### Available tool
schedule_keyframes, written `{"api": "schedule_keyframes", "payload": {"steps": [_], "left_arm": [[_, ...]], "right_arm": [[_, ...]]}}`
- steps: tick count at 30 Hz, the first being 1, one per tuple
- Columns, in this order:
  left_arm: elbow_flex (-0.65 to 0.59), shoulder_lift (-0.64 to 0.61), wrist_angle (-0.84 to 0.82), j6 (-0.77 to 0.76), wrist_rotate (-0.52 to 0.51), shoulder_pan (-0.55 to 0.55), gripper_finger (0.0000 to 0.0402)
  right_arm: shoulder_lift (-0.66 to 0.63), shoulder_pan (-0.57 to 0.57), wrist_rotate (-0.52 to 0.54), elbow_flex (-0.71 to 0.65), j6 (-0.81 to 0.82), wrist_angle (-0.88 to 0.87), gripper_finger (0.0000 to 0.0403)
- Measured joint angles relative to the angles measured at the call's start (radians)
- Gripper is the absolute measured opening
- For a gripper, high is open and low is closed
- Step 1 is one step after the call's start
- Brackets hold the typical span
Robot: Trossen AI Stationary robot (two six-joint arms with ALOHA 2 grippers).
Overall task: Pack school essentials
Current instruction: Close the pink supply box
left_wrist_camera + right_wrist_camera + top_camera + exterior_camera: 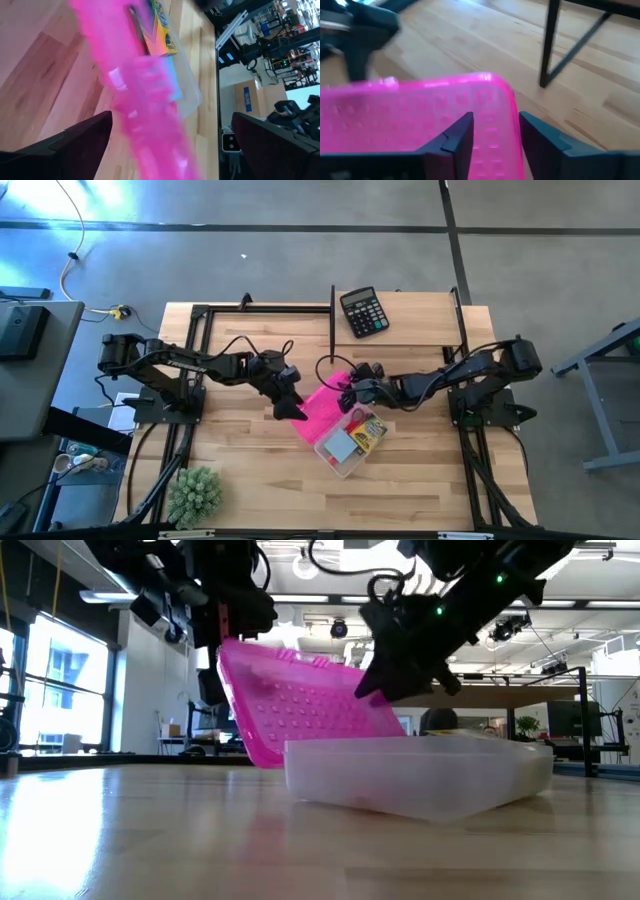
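Note:
A clear plastic case [345,448] lies mid-table with its pink lid [322,408] swung open. In the low view the lid [310,715] stands slanted above the clear base [420,775]. Inside lie the yellow-green crayon box [366,430] and the light-blue notepad [342,446]. Red-handled scissors show beside the crayon box. My left gripper [291,406] is open at the lid's left side, and the lid [145,110] runs between its spread fingers. My right gripper [354,394] is open at the lid's raised far edge. My left gripper has the pink lid between its wide-open fingers [75,142]; I cannot tell whether either finger touches it. My right gripper comes slanting down from the table's right, its open fingers [457,132] standing at the lid's raised free edge near a corner [507,95]. One fingertip [365,688] meets that edge. The lid stays tilted, its lower edge on the base.
A black calculator [363,312] lies at the far edge. A small green plant [195,495] stands near the near-left corner. A black upright rod [332,320] and black frame bars [205,350] stand around the far half. Bare wood lies in front of the case.

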Motion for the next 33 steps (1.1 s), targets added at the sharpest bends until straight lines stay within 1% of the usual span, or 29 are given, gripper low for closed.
{"api": "schedule_keyframes", "payload": {"steps": [2, 6, 12, 17, 20, 23, 27, 30, 33], "left_arm": [[0.0, 0.0, 0.002, 0.004, -0.002, -0.001, 0.04], [0.0, 0.0, 0.023, 0.004, -0.003, -0.011, 0.04], [0.005, 0.0, 0.048, -0.001, -0.002, -0.034, 0.04], [0.057, 0.0, 0.043, 0.011, -0.001, -0.061, 0.04], [0.104, 0.0, 0.001, 0.03, -0.005, -0.08, 0.04], [0.135, -0.001, -0.027, 0.051, -0.034, -0.1, 0.04], [0.145, 0.0, -0.026, 0.059, -0.087, -0.133, 0.04], [0.147, 0.025, -0.019, 0.059, -0.127, -0.162, 0.04], [0.146, 0.07, 0.008, 0.044, -0.139, -0.185, 0.04]], "right_arm": [[-0.028, 0.001, -0.019, 0.0, 0.0, -0.004, 0.0155], [-0.079, 0.003, -0.024, 0.0, 0.0, -0.022, 0.017], [-0.126, 0.006, -0.029, 0.001, -0.027, -0.028, 0.0174], [-0.171, 0.006, -0.036, 0.001, -0.053, -0.051, 0.0174], [-0.195, 0.006, -0.044, 0.001, -0.072, -0.059, 0.0174], [-0.218, 0.006, -0.053, 0.001, -0.073, -0.078, 0.0174], [-0.234, 0.006, -0.062, 0.001, -0.072, -0.085, 0.0174], [-0.235, 0.006, -0.069, 0.001, -0.077, -0.085, 0.0174], [-0.235, 0.006, -0.07, 0.001, -0.075, -0.085, 0.0174]]}}
